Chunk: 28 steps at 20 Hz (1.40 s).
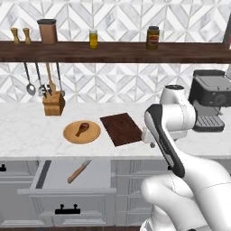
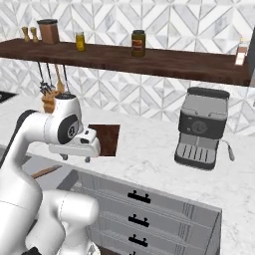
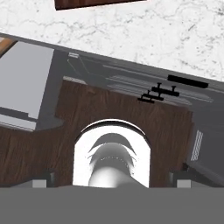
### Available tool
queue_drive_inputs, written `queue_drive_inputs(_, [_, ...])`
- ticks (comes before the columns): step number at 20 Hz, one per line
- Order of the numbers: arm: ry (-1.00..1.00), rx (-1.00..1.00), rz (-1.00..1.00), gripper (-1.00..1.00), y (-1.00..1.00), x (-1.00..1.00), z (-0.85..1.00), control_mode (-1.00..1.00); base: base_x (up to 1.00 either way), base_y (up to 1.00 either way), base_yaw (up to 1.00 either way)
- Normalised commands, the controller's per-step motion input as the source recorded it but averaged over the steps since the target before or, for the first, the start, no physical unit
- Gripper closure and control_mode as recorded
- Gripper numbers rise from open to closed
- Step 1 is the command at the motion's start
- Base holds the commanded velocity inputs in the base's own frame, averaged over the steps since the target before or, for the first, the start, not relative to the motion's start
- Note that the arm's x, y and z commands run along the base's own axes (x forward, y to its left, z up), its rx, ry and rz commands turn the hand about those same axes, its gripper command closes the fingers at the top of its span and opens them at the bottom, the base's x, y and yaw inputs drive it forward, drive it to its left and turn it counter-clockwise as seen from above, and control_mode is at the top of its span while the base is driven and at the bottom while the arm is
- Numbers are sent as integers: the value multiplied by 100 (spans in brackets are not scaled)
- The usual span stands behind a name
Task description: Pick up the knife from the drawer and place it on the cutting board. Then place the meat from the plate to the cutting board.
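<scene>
the knife (image 1: 79, 171) lies in the open drawer (image 1: 58, 178), its long axis on a diagonal, wooden handle toward the drawer front and the tip toward the counter. the gripper (image 2: 76, 157) hangs above the floor in front of the counter, short of the cutting board (image 1: 121, 128), jaws spread wide and holding nothing. so the knife sits below the hand and off to the arm's left; the reach likely has to drop and swing that way. the meat (image 1: 81, 129) rests on the plate (image 1: 81, 132), just left of the board.
</scene>
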Motion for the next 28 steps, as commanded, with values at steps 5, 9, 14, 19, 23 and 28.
queue_drive_inputs(5, [0,0,0,-100,0,0,0,100,24,-11,36])
queue_drive_inputs(9, [0,0,0,-100,0,0,0,100,42,-1,39])
queue_drive_inputs(14, [0,0,0,-100,0,0,0,100,19,-32,38])
queue_drive_inputs(19, [0,0,0,-100,0,0,0,100,39,-34,31])
queue_drive_inputs(23, [0,0,0,-100,0,0,0,100,49,-65,23])
queue_drive_inputs(28, [0,0,0,-100,0,0,0,100,25,-72,22])
